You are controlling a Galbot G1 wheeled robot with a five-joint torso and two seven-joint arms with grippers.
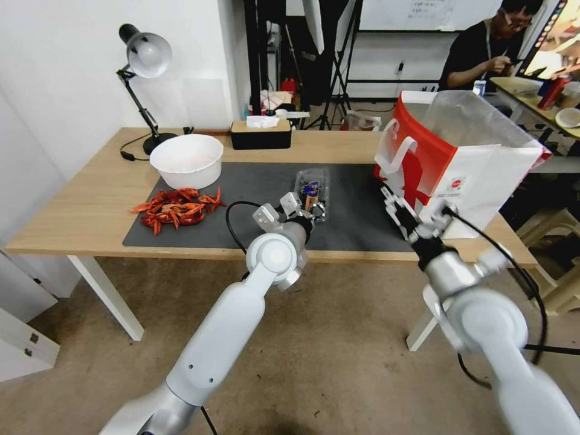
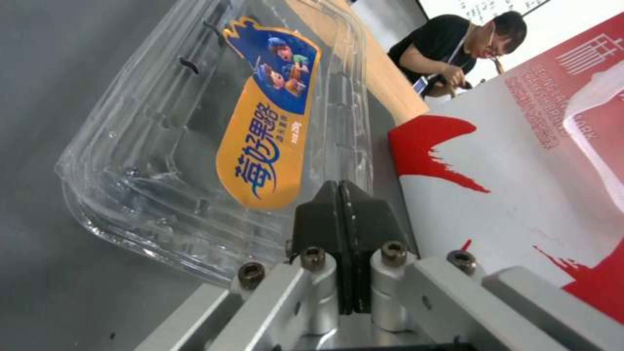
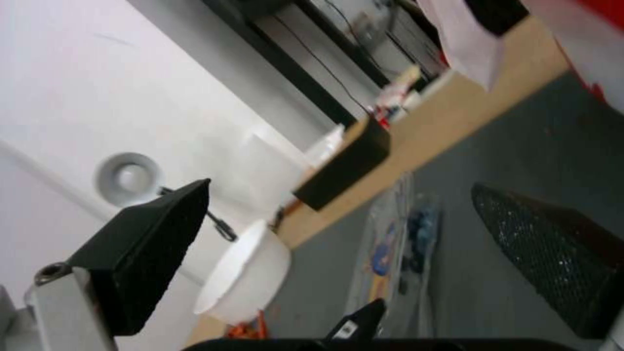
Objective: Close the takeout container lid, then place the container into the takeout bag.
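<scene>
Container (image 1: 312, 192) lies mid-tabletop, long axis running away from the robot, just beyond the closed, empty left gripper (image 1: 300, 208); the open, empty right gripper (image 1: 396, 208) waits beside the bag (image 1: 465, 163).

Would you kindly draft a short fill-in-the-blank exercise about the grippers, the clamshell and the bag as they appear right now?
1. The left gripper has its fingers ____, beside the container.
2. The right gripper has its fingers ____, near the takeout bag.
3. The container rests on the dark ____ on the table.
4. The red crayfish lie in front of the white ____.

Missing words: shut; open; mat; bowl
</scene>
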